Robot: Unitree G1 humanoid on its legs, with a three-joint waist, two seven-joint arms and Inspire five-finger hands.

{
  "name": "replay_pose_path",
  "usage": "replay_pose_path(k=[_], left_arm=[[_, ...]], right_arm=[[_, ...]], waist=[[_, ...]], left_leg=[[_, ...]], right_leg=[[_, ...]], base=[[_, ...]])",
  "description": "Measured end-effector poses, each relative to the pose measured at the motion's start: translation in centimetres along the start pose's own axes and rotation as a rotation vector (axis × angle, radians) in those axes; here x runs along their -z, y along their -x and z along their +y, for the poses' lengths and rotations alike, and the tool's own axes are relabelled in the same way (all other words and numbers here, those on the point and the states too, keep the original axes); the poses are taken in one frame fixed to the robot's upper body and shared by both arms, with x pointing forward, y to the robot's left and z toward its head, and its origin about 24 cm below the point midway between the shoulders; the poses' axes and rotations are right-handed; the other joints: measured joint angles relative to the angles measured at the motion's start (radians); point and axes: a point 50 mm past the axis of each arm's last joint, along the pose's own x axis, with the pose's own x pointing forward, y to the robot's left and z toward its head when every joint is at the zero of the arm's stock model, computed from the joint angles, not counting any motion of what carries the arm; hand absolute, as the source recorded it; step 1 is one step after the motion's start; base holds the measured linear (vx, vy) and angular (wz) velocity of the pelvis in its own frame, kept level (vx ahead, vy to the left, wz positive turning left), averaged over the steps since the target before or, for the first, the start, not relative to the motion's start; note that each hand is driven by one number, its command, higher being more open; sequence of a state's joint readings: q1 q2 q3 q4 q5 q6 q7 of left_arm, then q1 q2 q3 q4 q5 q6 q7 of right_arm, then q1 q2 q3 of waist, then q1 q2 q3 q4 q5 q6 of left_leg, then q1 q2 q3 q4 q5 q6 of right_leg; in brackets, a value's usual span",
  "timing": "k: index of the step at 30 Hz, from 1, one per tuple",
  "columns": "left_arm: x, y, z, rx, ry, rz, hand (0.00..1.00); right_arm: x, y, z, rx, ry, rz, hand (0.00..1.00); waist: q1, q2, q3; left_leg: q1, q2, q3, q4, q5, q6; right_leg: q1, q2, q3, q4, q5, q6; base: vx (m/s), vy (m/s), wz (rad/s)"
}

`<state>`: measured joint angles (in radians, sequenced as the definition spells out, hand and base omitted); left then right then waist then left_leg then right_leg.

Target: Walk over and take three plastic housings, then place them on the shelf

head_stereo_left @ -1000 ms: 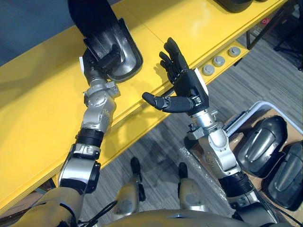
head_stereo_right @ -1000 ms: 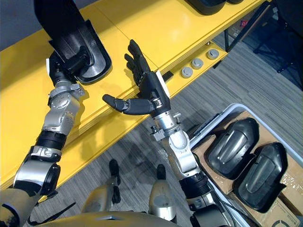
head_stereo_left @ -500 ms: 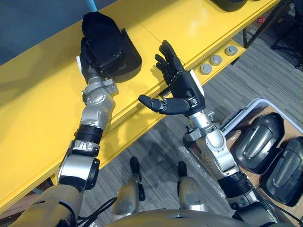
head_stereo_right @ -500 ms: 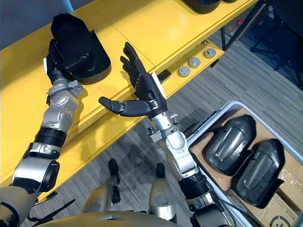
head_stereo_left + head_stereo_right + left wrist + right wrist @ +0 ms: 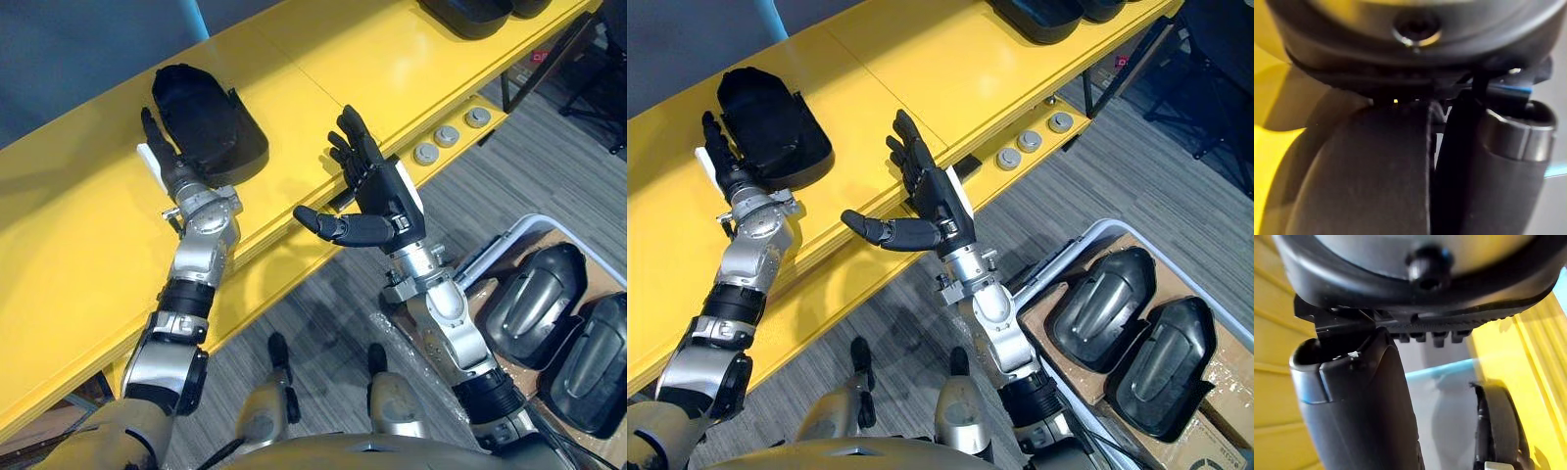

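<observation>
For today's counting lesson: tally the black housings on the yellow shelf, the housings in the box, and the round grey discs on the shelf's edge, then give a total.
Housings on the yellow shelf: 3 (one whole, two cut off at the view's edge)
Housings in the box: 2
Grey discs: 3
Total: 8

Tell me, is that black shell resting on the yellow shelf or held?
Resting, not held. The black housing lies on the yellow shelf; the left hand is open beside it, gripping nothing.
</observation>
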<state>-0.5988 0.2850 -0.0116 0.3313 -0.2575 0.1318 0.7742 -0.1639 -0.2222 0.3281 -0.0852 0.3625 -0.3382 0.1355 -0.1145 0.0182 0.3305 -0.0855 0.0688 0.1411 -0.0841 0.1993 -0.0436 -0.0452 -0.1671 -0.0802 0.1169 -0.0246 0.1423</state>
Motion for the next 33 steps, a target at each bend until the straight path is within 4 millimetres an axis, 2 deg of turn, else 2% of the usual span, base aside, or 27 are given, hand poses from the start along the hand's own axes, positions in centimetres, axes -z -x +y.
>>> replay_pose_path(k=[6, 12, 18, 23, 26, 33], left_arm=[[0.9, 1.0, 0.9, 0.042, -0.038, 0.025, 1.0], [2.6, 1.8, 1.7, 0.125, -0.067, 0.083, 1.0], [2.1, 2.5, 1.5, 0.191, 0.014, 0.093, 1.0], [2.7, 3.1, 1.7, 0.238, 0.079, 0.13, 1.0], [2.9, 3.7, 1.3, 0.29, 0.154, 0.157, 1.0], [3.3, 4.5, 0.3, 0.361, 0.188, 0.199, 1.0]], right_arm=[[0.7, 0.9, 0.8, 0.008, -0.029, 0.035, 1.0], [1.5, 1.8, 1.2, 0.019, -0.053, 0.085, 1.0], [1.6, 1.8, 1.4, 0.011, -0.031, 0.092, 1.0], [1.6, 1.8, 1.5, 0.018, -0.034, 0.092, 1.0], [1.7, 1.8, 1.5, 0.03, -0.035, 0.092, 1.0], [1.8, 1.8, 2.0, 0.013, -0.046, 0.1, 1.0]], waist=[[0.0, 0.007, -0.011], [0.012, 0.016, -0.071], [0.027, 0.017, -0.086], [0.03, 0.022, -0.117], [0.031, 0.023, -0.121], [0.03, 0.027, -0.127]], left_leg=[[0.017, 0.0, -0.005, -0.001, -0.001, -0.002], [0.017, 0.0, -0.01, -0.001, -0.007, -0.008], [0.017, 0.001, -0.01, -0.001, -0.005, -0.009], [0.017, 0.001, -0.017, -0.001, -0.001, -0.003], [0.017, -0.001, -0.028, -0.001, -0.002, -0.006], [0.017, -0.001, -0.029, -0.001, -0.003, -0.01]], right_leg=[[0.03, 0.0, -0.015, -0.01, 0.0, -0.001], [0.032, 0.001, -0.023, -0.016, -0.001, -0.003], [0.034, 0.002, -0.023, -0.017, -0.004, -0.009], [0.045, 0.003, -0.03, -0.022, 0.001, -0.002], [0.047, 0.002, -0.04, -0.025, 0.001, -0.003], [0.047, 0.001, -0.041, -0.028, -0.003, -0.009]], base=[[-0.01, -0.005, 0.06], [-0.01, -0.002, 0.02], [0.0, 0.0, 0.0], [0.02, -0.012, 0.04], [-0.01, -0.008, 0.1], [0.0, 0.0, 0.01]])
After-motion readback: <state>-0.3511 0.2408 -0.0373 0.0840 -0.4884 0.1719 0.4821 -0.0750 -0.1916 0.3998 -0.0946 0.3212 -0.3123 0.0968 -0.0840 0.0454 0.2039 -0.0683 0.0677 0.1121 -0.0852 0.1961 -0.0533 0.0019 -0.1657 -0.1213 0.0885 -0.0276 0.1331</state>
